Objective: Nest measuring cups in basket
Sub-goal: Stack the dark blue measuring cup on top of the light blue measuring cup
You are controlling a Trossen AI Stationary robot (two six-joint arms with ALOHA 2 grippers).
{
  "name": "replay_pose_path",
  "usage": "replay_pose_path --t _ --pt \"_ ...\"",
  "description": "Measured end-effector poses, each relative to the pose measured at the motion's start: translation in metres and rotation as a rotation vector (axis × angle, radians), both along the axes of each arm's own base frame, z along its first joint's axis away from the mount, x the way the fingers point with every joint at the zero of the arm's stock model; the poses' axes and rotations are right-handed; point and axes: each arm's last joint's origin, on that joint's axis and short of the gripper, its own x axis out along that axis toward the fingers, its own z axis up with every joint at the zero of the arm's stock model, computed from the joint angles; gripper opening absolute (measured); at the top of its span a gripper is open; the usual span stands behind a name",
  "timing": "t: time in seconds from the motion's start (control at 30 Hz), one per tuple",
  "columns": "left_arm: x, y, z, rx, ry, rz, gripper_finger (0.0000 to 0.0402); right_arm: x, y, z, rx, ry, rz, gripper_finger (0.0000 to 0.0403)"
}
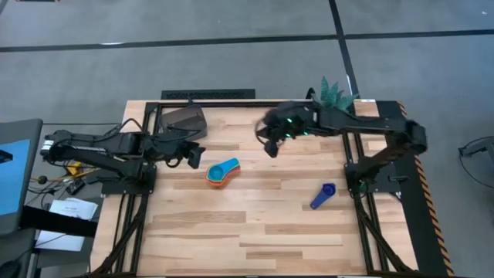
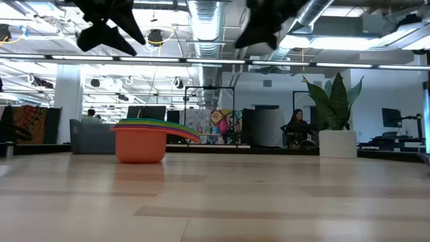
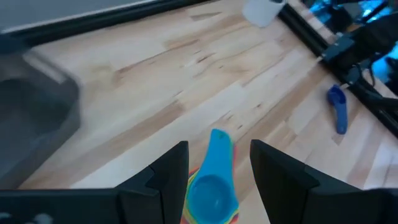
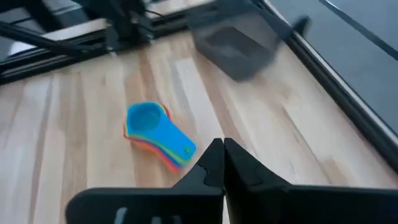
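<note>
We see left hand (image 1: pixel 194 157) fingers apart, empty, just beside cup stack (image 1: pixel 222 171) on bench (image 1: pixel 255 232) | right hand (image 1: pixel 270 147) pinched together, empty | dark blue cup (image 1: pixel 323 195) well apart from it | basket (image 1: pixel 182 120) behind left hand

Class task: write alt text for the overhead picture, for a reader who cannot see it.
A stack of nested measuring cups, light blue on top, lies on a wooden table, with one dark blue cup apart. The left claw, open, hovers beside the stack; the right claw is shut. A dark basket sits at the far edge.
</note>
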Motion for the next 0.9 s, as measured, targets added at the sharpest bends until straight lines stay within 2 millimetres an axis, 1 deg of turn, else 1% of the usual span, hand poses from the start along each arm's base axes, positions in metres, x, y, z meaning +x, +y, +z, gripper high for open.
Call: replay_pose_path --t 0.17,0.33,0.47,0.57,0.7,0.77,0.9 --pt "0.027 0.003 -0.004 0.054 -0.030 -0.036 0.0160 -0.040 0.024 -0.007 0.063 0.020 -0.158 0.0013" --pt "0.062 0.005 -0.011 0.070 -0.108 -0.087 0.0160 -0.082 0.046 -0.006 0.161 0.050 -0.264 0.0007" --pt "0.088 0.005 -0.021 0.071 -0.167 -0.118 0.0160 -0.119 0.064 -0.006 0.182 0.104 -0.349 0.0013" --pt "0.104 0.004 -0.030 0.072 -0.204 -0.117 0.0160 -0.144 0.076 -0.013 0.226 0.151 -0.386 0.0017" --pt "0.124 0.003 -0.049 0.038 -0.217 -0.142 0.0160 -0.169 0.091 -0.029 0.311 0.214 -0.435 0.0014" --pt "0.135 0.002 -0.057 0.014 -0.244 -0.177 0.0160 -0.177 0.100 -0.038 0.368 0.241 -0.456 0.0009" --pt "0.149 0.000 -0.070 -0.013 -0.289 -0.220 0.0160 -0.190 0.120 -0.058 0.453 0.301 -0.497 0.0005"
